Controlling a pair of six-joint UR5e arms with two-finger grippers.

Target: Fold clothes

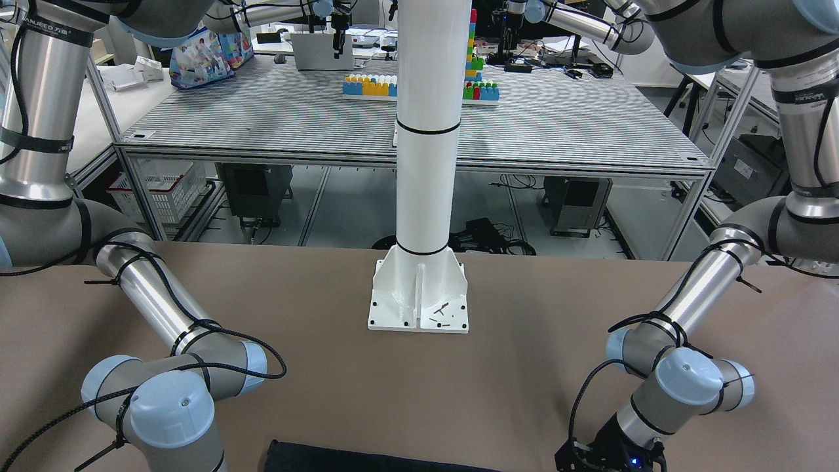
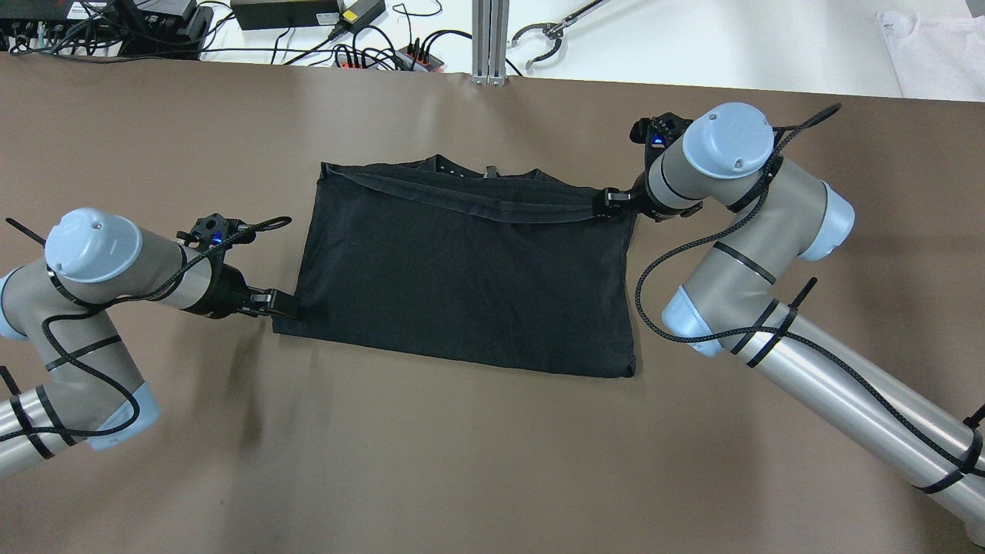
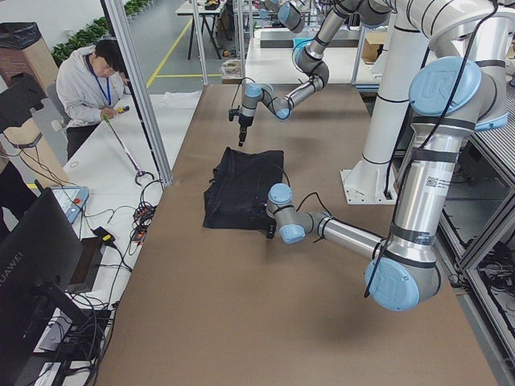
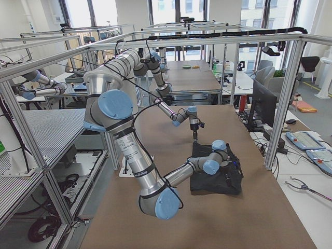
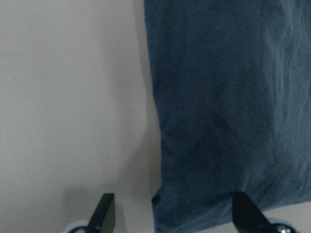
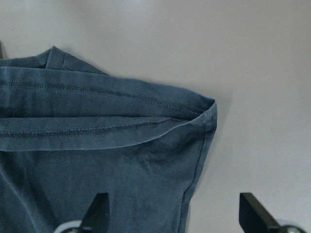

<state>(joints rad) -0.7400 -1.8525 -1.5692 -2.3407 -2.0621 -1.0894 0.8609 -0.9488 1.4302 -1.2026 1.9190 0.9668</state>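
One black rectangular soft fabric piece (image 2: 462, 277) lies flat on the brown table (image 2: 462, 477), across from the base of the single white pole (image 1: 426, 164), with one hemmed band turned over along its far edge. Two grippers are above it. The left gripper (image 2: 283, 305) is at the near-left corner, its two fingers spread wide with that corner between them, and the right gripper (image 2: 609, 201) is at the far-right corner, its two fingers also wide apart over the hem.

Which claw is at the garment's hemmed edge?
The right claw, open at the far right corner of the black garment, where the stitched hem band runs. The left claw, also open, is at the plain near left corner.
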